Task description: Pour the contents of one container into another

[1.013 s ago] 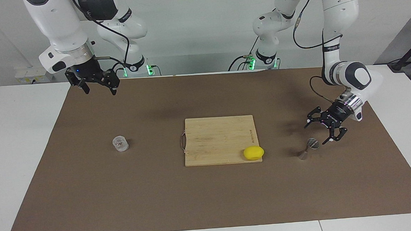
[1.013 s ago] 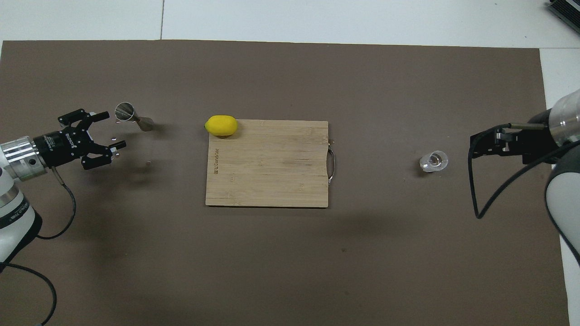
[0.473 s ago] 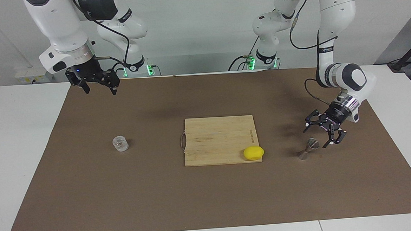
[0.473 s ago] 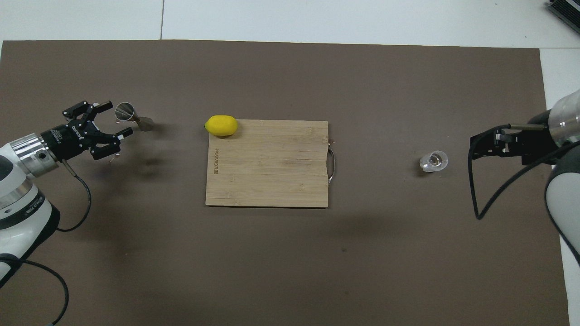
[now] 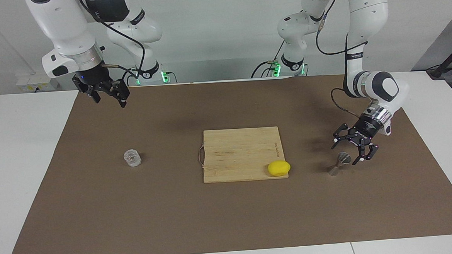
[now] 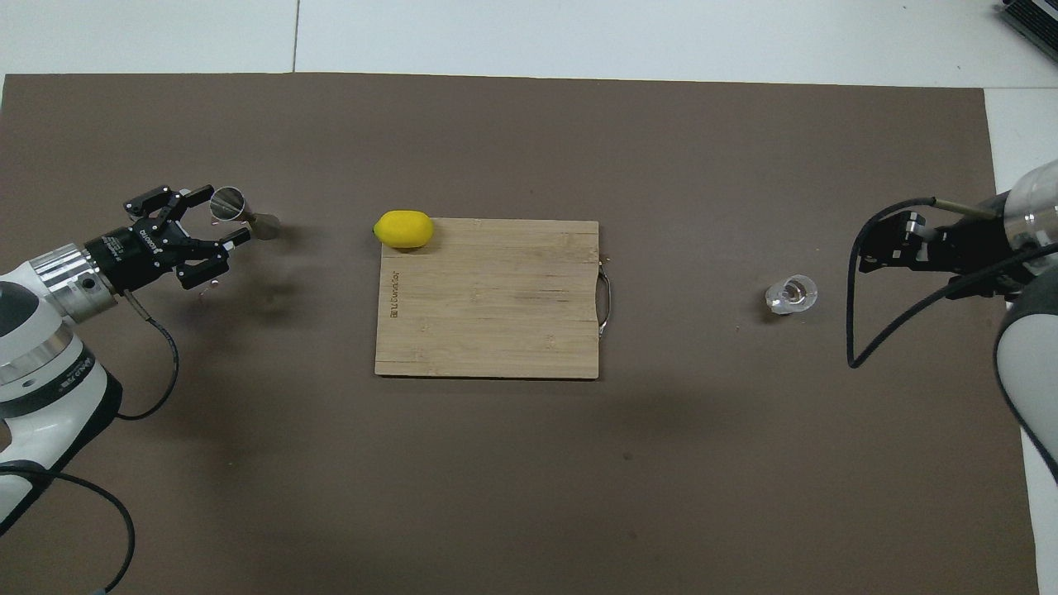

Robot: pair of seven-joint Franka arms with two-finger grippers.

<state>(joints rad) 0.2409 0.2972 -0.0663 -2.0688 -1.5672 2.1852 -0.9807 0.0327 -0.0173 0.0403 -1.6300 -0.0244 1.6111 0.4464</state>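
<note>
**Ana:** What are you looking at first?

**Ben:** Lowest in the facing view, right of centre: the lemon (image 5: 279,168) on the corner of the bamboo cutting board (image 5: 241,153). Further right at the same height, the metal jigger (image 5: 339,164) stands upright on the brown mat (image 5: 99,211). The left end effector (image 5: 345,154) is right at it, fingers spread, one on each side of the upper cone. I can't tell whether either finger touches.

**Ana:** And the glass?

**Ben:** The clear tumbler (image 5: 132,158) sits a little higher in the frame, left of centre, well apart from the jigger with the board between them. I can't tell if anything is in it. The right end effector (image 5: 108,102) hangs in the upper left of the frame, over the mat's edge, fingers apart and holding nothing.

**Ana:** What could go wrong?

**Ben:** I'd say the jigger is the worry. It's light, with a narrow waist, so a finger landing off-centre could tip it or skid it across the mat. The tumbler's smooth wall could slip in a shallow grip. And the jigger's mouth is small, so a fast tilt would likely spill onto the worktop (image 5: 18,153).

**Ana:** Count it for me.

**Ben:** Two arms, two end effectors, one tumbler, one jigger, one lemon, one board, one mat.
</note>
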